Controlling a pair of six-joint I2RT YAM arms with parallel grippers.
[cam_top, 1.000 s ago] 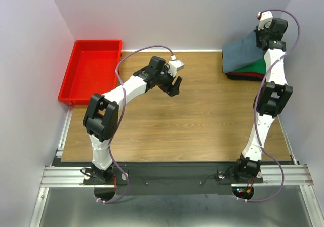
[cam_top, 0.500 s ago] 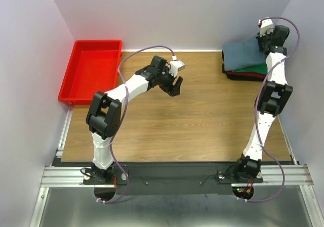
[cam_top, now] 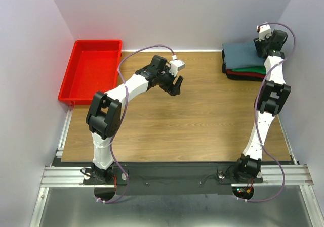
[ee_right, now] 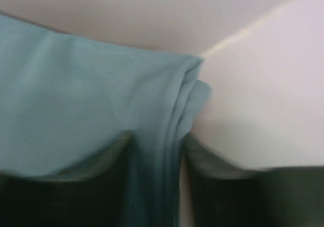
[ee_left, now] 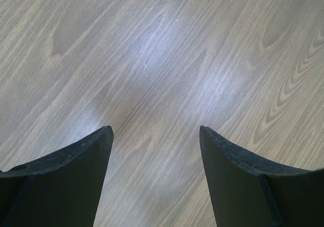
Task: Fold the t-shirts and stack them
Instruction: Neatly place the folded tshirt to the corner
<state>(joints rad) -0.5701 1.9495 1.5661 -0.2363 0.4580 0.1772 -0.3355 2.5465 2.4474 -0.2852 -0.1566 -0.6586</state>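
Note:
The t-shirts lie in a stack at the table's back right corner. The slate blue-grey one (cam_top: pixel 240 54) is on top, with green (cam_top: pixel 255 69) and red (cam_top: pixel 242 75) edges showing below it. My right gripper (cam_top: pixel 261 46) hangs at the stack's far right edge, by the wall. In the right wrist view the blue-grey shirt (ee_right: pixel 76 95) has its folded edge running between the parted fingers of my right gripper (ee_right: pixel 157 136), with a slit of light beside one finger. My left gripper (cam_top: pixel 174 88) hovers open over bare wood, and the left wrist view shows nothing between the fingers of that gripper (ee_left: pixel 154 131).
A red plastic tray (cam_top: pixel 68 88) sits at the back left, partly off the table's edge. White walls close in the back and both sides; the right arm stands close to the right wall. Bare wood (ee_left: pixel 162 50) lies under the left gripper.
The blue-grey shirt, held up as a slope over the stack a second ago, now lies flat on it. My right gripper moved down toward the stack and its jaws parted. The left arm barely moved.

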